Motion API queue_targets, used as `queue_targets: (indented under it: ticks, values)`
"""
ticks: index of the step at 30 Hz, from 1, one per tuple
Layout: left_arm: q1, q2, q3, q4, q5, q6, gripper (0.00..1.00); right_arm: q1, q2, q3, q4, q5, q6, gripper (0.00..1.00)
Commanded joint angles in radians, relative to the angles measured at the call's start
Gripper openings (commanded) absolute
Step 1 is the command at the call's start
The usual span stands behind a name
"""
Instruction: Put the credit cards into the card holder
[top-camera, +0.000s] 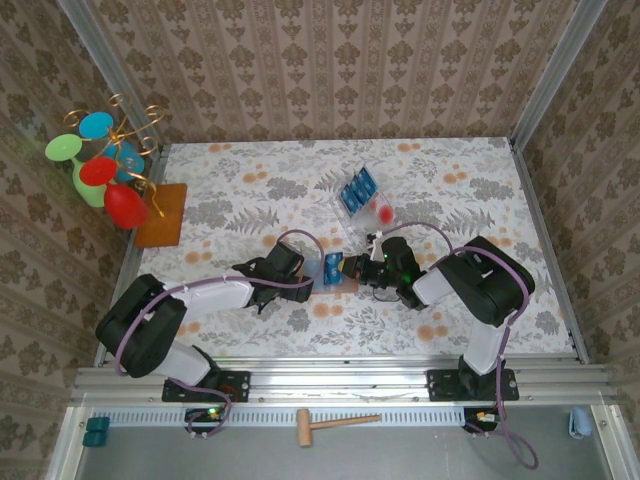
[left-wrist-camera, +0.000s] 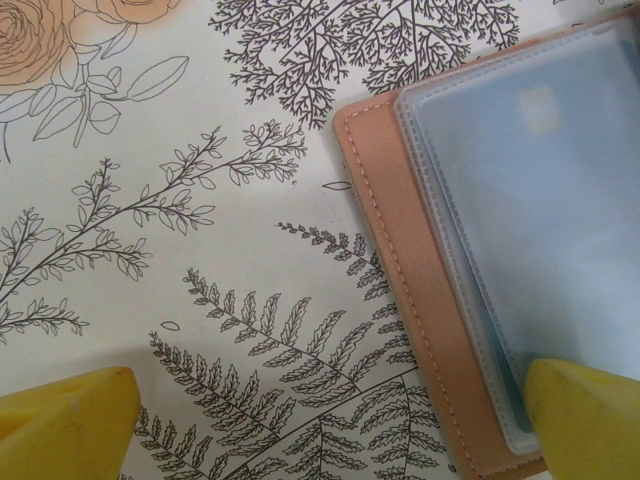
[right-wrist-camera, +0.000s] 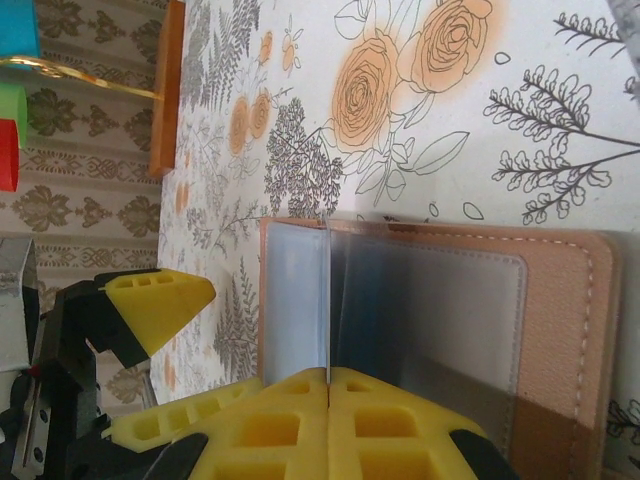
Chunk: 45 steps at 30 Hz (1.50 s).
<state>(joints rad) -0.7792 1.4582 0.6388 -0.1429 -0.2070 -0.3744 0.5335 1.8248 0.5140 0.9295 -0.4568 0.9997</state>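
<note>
The left fingers (left-wrist-camera: 70, 425) stand wide, straddling an edge of the open card holder (left-wrist-camera: 400, 250) on the table (top-camera: 230, 190). The right fingers (right-wrist-camera: 300, 420) pinch a blue credit card over the holder. Farther back, the other credit cards (top-camera: 357, 187) wait in a clear tray (top-camera: 372, 205).

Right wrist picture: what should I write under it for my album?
Shut yellow fingers pinch a credit card over the open card holder.
</note>
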Motion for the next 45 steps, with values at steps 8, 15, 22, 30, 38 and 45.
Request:
queue_targets:
  ticks: [8,15,22,30,38,45]
  values:
    - [-0.005,-0.016,-0.013,-0.035,-0.013,-0.012,1.0,-0.017,-0.013,-0.028,0.023,0.033,0.003,0.0]
    - [-0.005,-0.019,-0.012,-0.035,-0.013,-0.011,1.0,-0.021,-0.009,-0.019,0.02,0.017,0.003,0.0]
    - [-0.006,-0.017,-0.013,-0.034,-0.014,-0.011,1.0,-0.02,0.023,-0.006,0.056,-0.026,0.017,0.0]
    - [-0.005,-0.018,-0.016,-0.029,-0.013,-0.013,1.0,-0.015,0.042,0.0,0.082,-0.047,0.027,0.0]
    - [-0.005,-0.016,-0.018,-0.027,-0.013,-0.013,1.0,-0.012,0.048,0.006,0.087,-0.058,0.036,0.0]
    - [-0.005,-0.016,-0.019,-0.029,-0.012,-0.014,1.0,-0.004,0.054,0.006,0.09,-0.063,0.037,0.0]
